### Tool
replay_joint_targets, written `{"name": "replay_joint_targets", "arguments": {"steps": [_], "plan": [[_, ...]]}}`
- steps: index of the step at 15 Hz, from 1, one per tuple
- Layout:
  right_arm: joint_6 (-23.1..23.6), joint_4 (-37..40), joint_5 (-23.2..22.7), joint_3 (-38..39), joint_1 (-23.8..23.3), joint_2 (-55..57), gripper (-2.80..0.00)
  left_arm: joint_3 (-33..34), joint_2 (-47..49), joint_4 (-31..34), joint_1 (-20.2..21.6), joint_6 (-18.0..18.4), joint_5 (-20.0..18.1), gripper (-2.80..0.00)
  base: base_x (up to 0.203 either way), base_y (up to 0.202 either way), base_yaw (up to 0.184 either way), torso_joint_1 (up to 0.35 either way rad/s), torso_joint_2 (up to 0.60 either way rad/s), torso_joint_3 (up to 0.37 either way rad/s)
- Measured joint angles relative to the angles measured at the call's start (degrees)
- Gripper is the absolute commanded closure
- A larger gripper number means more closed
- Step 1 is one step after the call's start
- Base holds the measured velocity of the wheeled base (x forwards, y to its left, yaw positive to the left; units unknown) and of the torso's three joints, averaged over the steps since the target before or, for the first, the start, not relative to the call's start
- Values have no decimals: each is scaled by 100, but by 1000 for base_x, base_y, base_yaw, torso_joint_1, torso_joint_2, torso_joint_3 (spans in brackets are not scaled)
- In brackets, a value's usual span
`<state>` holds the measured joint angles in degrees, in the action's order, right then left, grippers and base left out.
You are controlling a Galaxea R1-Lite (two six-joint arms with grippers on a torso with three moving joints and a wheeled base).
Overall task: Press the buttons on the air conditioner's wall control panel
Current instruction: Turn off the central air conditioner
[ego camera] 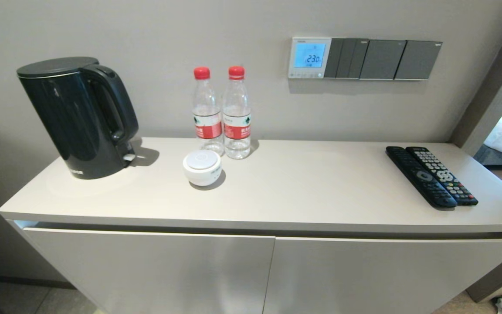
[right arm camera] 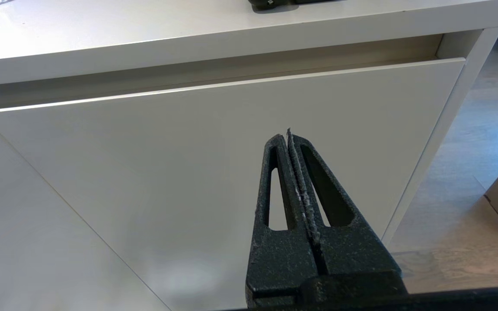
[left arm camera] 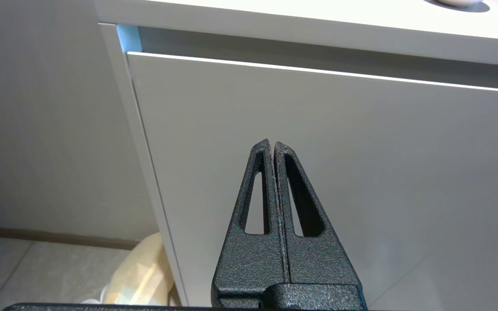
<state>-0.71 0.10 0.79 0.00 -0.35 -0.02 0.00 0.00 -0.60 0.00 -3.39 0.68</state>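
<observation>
**Low by the cabinet doors, both grippers pressed shut**

High on the wall, the air conditioner's wall control panel (ego camera: 310, 57) glows pale blue with digits, its buttons (ego camera: 305, 75) in a row along its bottom edge, beside dark grey switch plates (ego camera: 384, 59). The left gripper (left arm camera: 272, 142) and right gripper (right arm camera: 288, 134) hang before the cabinet (ego camera: 146, 266) doors, fingers together, gripping nothing.

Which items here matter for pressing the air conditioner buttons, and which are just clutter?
Job: control panel, its buttons, left gripper, right gripper.

Clutter: kettle, two water bottles, white round gadget, two remotes, switch plates.
</observation>
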Motion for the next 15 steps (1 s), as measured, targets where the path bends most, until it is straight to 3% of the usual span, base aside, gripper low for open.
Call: {"name": "replay_joint_targets", "arguments": {"steps": [15], "plan": [[0, 0, 0, 0, 6, -2, 0, 0, 0, 0, 0, 0, 0, 0, 0, 0, 0, 0, 0, 0]]}}
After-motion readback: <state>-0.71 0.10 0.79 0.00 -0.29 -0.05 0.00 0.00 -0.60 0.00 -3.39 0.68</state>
